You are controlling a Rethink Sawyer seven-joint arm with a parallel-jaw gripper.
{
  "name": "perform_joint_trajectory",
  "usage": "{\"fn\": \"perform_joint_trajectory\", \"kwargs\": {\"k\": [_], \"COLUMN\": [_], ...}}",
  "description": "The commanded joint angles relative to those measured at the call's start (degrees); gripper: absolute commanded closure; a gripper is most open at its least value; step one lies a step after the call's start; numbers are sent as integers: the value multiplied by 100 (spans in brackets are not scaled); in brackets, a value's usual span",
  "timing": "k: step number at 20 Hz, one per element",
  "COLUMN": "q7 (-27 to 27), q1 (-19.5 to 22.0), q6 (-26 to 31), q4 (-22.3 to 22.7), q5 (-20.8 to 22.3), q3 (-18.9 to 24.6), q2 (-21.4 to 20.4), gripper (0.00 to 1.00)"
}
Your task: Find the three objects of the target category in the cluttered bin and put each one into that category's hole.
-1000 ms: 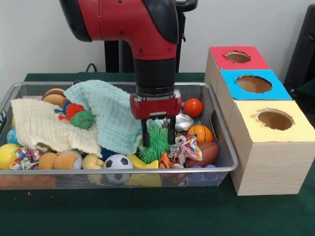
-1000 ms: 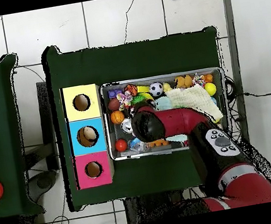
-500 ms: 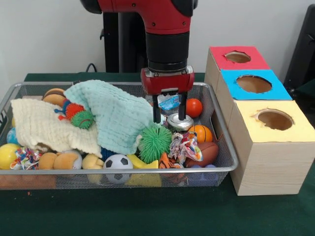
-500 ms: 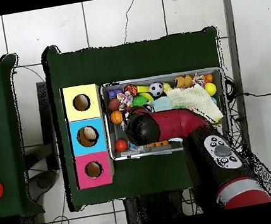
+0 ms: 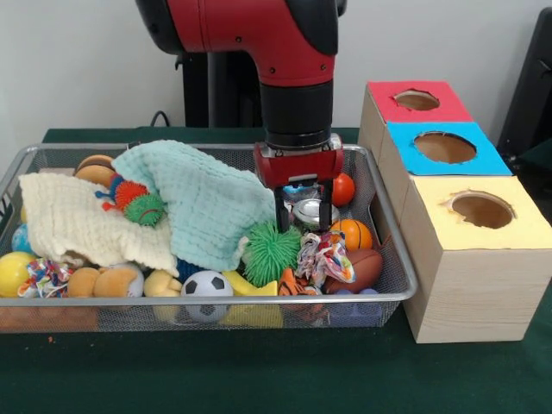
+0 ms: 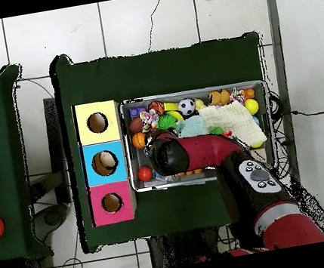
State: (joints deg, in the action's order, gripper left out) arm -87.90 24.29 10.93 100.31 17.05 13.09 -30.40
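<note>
Hovering low in the bin [image 5: 392, 259], claw [image 5: 303, 216] apart and empty above a silver can [image 5: 310, 210]. Spotted cloth [image 5: 323, 256] just in front, another [image 5: 43, 276] far corner. Yellow hole [image 5: 481, 210] looks empty; sorting seemingly unstarted.

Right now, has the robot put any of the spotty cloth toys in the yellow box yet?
It doesn't look like it. Two spotty cloth pieces still lie in the bin: one knotted piece near the front right, another at the front left. A third isn't visible. The gripper is open and empty, hanging over a silver can. The yellow hole looks empty from here. So all three seem left.
</note>
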Motion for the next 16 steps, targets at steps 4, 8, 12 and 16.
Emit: {"fn": "perform_joint_trajectory", "kwargs": {"k": [4, 8, 12, 16], "q7": [-967, -909, -902, -889], "q1": [-4, -67, -44, -82], "q6": [-96, -238, -466, -533], "q4": [-35, -211, -236, -114], "q5": [-358, -326, -285, -235], "q3": [479, 486, 560, 628], "q2": [283, 427, 519, 137], "gripper": [0, 0, 0, 0]}}
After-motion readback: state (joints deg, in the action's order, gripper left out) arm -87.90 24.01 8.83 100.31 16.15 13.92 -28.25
